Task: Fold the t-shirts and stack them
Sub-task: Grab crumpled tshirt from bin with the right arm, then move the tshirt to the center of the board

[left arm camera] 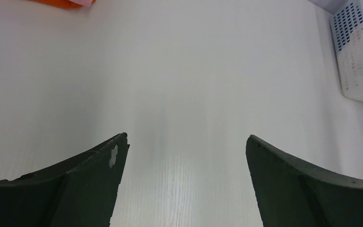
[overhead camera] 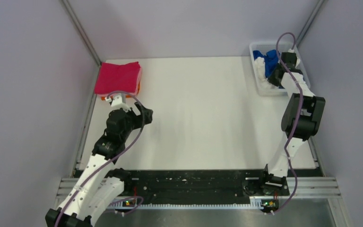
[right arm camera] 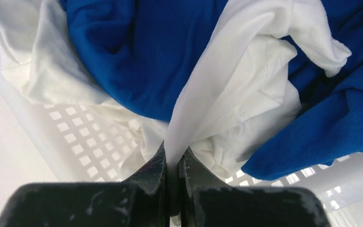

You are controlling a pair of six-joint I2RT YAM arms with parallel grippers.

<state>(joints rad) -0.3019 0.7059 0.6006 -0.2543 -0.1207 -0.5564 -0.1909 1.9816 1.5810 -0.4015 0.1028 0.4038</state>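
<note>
A folded magenta t-shirt [overhead camera: 118,77] lies on a folded orange t-shirt [overhead camera: 138,86] at the table's far left; an orange corner shows in the left wrist view [left arm camera: 66,3]. My left gripper [overhead camera: 142,112] is open and empty just in front of that stack, over bare table [left arm camera: 186,142]. A white t-shirt [right arm camera: 246,80] and a royal-blue t-shirt [right arm camera: 137,52] lie crumpled together in the white mesh basket [overhead camera: 260,82] at the far right. My right gripper [right arm camera: 174,158] is shut on a fold of the white t-shirt, inside the basket [overhead camera: 275,75].
The basket wall [right arm camera: 75,137] is just below and left of my right fingers. The basket also shows at the right edge of the left wrist view [left arm camera: 357,61]. Grey walls close in the table on three sides.
</note>
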